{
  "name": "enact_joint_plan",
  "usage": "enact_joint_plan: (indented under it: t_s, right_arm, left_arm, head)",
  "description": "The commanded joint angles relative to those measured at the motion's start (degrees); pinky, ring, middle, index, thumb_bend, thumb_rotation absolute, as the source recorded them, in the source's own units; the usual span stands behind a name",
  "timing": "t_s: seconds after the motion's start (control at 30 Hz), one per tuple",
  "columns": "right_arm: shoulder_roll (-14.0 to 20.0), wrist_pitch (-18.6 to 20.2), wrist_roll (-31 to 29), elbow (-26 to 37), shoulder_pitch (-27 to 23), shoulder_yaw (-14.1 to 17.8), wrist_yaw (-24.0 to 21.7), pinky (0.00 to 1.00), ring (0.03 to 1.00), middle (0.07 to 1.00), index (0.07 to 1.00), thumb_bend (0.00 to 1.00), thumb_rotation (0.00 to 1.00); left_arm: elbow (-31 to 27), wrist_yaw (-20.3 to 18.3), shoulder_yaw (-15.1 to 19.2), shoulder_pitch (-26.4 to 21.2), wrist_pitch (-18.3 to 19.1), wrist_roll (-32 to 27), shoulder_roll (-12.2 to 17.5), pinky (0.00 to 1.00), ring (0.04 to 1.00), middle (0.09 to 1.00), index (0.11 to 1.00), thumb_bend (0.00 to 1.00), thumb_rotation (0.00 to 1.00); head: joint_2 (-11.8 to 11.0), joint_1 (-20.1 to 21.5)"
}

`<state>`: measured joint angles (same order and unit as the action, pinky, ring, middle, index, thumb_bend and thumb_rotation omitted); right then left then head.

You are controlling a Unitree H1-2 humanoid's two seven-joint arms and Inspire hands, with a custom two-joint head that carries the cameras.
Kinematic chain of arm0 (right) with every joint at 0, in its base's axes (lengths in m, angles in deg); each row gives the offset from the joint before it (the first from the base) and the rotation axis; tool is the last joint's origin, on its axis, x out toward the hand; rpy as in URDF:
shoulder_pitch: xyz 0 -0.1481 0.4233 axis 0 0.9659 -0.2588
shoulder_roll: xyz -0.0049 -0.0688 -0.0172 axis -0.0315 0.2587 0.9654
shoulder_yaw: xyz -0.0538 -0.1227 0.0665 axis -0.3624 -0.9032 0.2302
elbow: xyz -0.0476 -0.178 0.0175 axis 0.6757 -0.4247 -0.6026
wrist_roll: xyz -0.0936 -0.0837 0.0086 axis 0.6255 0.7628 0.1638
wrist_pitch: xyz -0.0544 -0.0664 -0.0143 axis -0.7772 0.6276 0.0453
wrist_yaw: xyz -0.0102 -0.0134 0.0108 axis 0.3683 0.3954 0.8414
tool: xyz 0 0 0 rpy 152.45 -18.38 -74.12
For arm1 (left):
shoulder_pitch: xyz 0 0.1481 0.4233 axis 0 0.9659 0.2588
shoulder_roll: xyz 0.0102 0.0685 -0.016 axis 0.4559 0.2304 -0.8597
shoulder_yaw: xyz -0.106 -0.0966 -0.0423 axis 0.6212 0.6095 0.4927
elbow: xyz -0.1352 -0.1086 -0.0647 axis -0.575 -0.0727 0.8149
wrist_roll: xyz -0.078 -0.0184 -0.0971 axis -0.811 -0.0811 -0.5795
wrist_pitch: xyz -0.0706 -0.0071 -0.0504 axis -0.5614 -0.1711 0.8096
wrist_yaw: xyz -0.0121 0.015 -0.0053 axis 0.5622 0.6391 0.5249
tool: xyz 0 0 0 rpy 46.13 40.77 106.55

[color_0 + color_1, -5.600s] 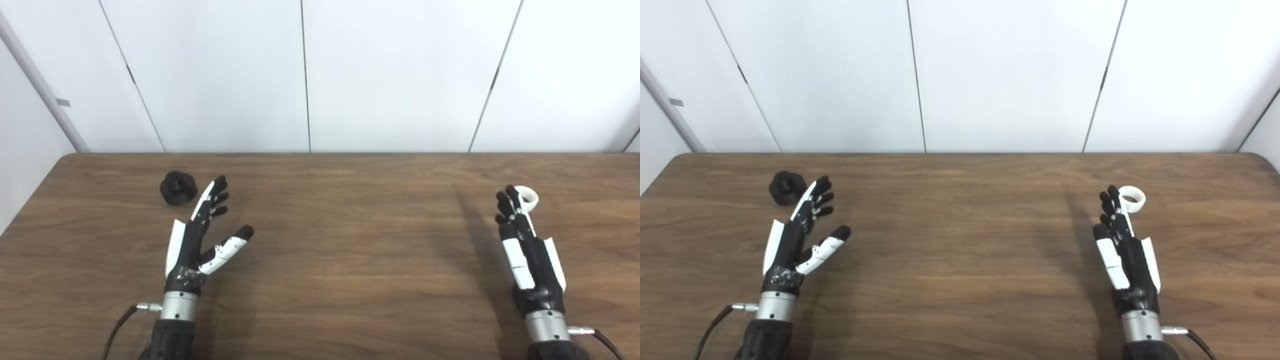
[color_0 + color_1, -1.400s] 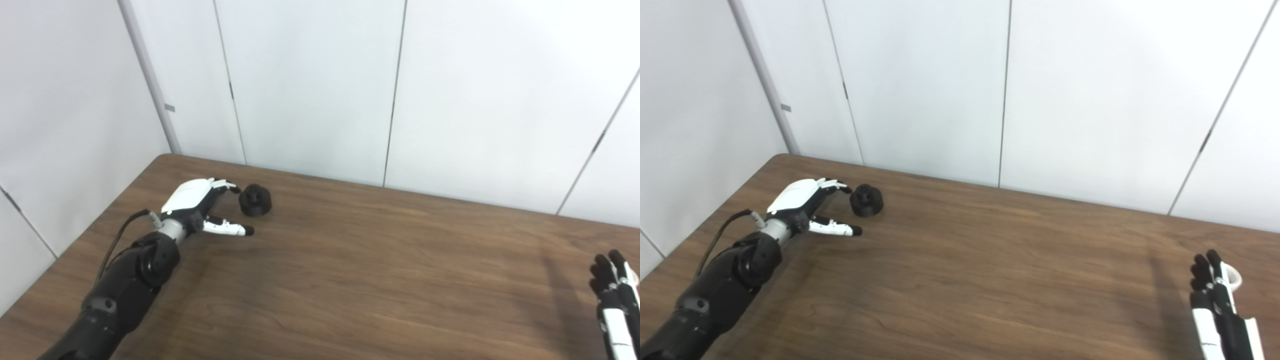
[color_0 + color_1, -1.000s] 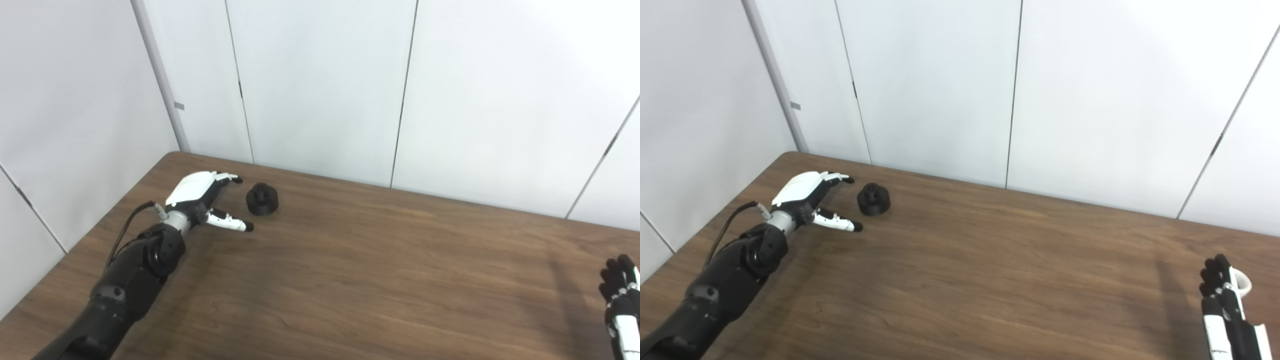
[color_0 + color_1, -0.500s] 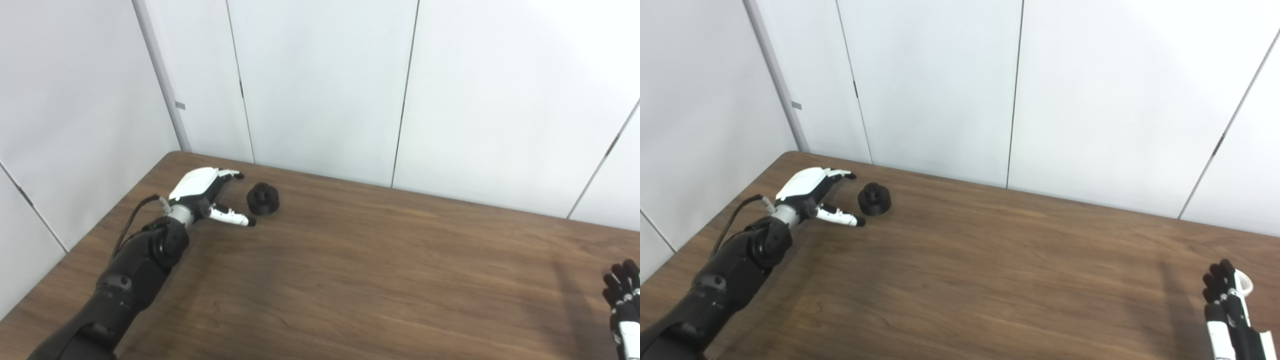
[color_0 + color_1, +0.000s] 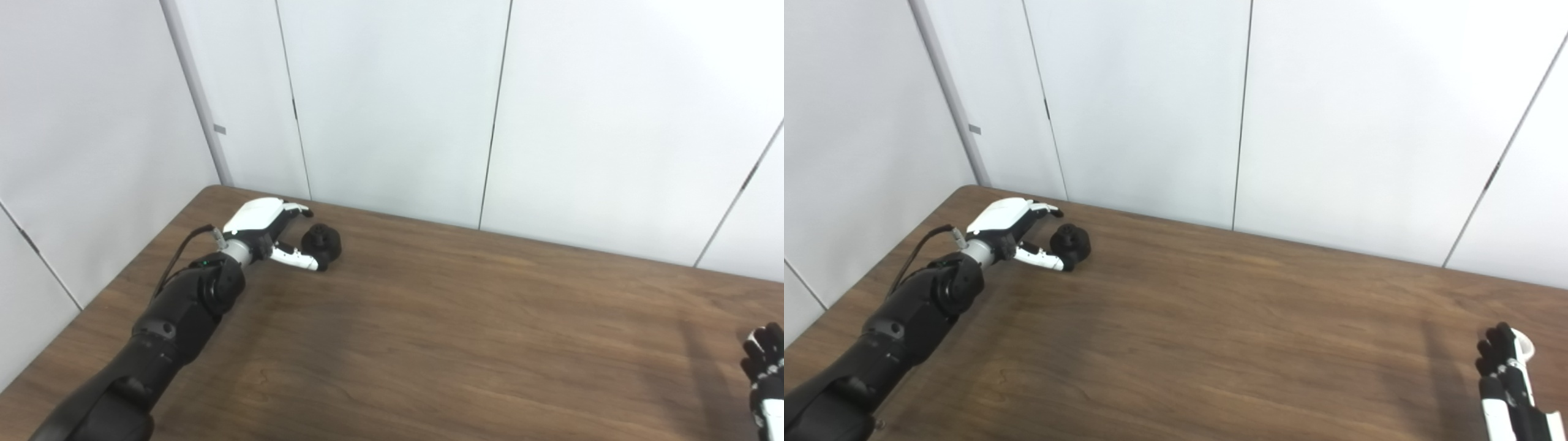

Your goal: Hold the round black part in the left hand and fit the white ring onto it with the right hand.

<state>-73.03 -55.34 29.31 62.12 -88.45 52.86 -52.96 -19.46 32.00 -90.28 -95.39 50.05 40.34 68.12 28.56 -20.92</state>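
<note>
Sitting on the brown table (image 5: pixel 465 343), far over toward ten o'clock near the back corner, is the round black part (image 5: pixel 323 239). It is short and wide with a smaller bump on top, and it stands upright on the wood.

The left hand (image 5: pixel 269 233) is right at the part, on its nine o'clock side. The white back of the hand faces up. Its fingers (image 5: pixel 1048 209) reach out past the top of the part toward twelve o'clock, and its thumb (image 5: pixel 301 260) lies low at about seven o'clock of the part, with the dark tip touching or almost touching it. The fingers and thumb are spread apart, so the hand cups around the part and does not squeeze it. The part sits on the table, not lifted.

The black arm (image 5: pixel 165 331) runs from the hand down to the seven o'clock corner, with a thin cable looping by the wrist.

Far away, at four o'clock, the right hand (image 5: pixel 1507 380) peeks in at the edge. Its dark fingers point up and are held close together, but much of the hand is cut off. The white ring (image 5: pixel 1524 349) shows just behind those fingertips. I cannot tell if the hand touches or holds it.

White wall panels (image 5: pixel 398 98) stand behind the table.
</note>
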Motion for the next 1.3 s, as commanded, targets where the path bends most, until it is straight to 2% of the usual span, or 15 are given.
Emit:
enact_joint_plan:
  t_s: [0.0, 0.37, 0.6, 1.0, 1.27]
  right_arm:
    - [-0.42, -0.03, -0.30, 0.43, 0.97, 0.42, 0.46, 0.99, 0.980, 0.990, 1.000, 0.42, 0.85]
    - [-0.03, 0.95, -0.59, 1.51, 1.40, 0.61, 0.20, 1.00, 0.970, 0.986, 1.000, 0.43, 0.85]
    - [0.02, 1.05, -1.49, 2.07, 1.32, 0.86, -0.03, 0.97, 0.973, 0.984, 1.000, 0.39, 0.83]
    - [0.11, 1.90, -2.91, 3.17, 1.53, 1.46, -0.22, 0.98, 0.974, 0.979, 1.000, 0.40, 0.81]
    - [0.65, 1.58, -2.74, 3.43, 1.60, 1.83, -0.32, 0.97, 0.968, 0.974, 1.000, 0.41, 0.81]
  left_arm:
    - [-0.43, 0.64, 0.38, -3.72, 0.04, 0.56, 2.20, 1.00, 0.977, 0.923, 0.860, 1.00, 0.55]
    - [-0.90, 0.88, -0.10, -3.17, -0.72, -0.05, 1.76, 1.00, 0.976, 0.926, 0.859, 1.00, 0.55]
    - [-0.31, 1.38, -0.10, -2.87, -0.72, 0.00, 1.47, 1.00, 0.971, 0.919, 0.842, 1.00, 0.54]
    - [2.03, 2.25, -0.19, -2.24, -3.70, -0.82, 0.37, 1.00, 0.974, 0.919, 0.837, 1.00, 0.44]
    - [2.93, 3.89, -0.30, -1.67, -4.31, -0.61, -0.43, 1.00, 0.964, 0.907, 0.831, 1.00, 0.33]
  head:
    - [0.09, -0.03]
    - [0.65, 0.09]
    - [1.52, 0.33]
    - [1.89, 0.76]
    - [2.18, 1.17]
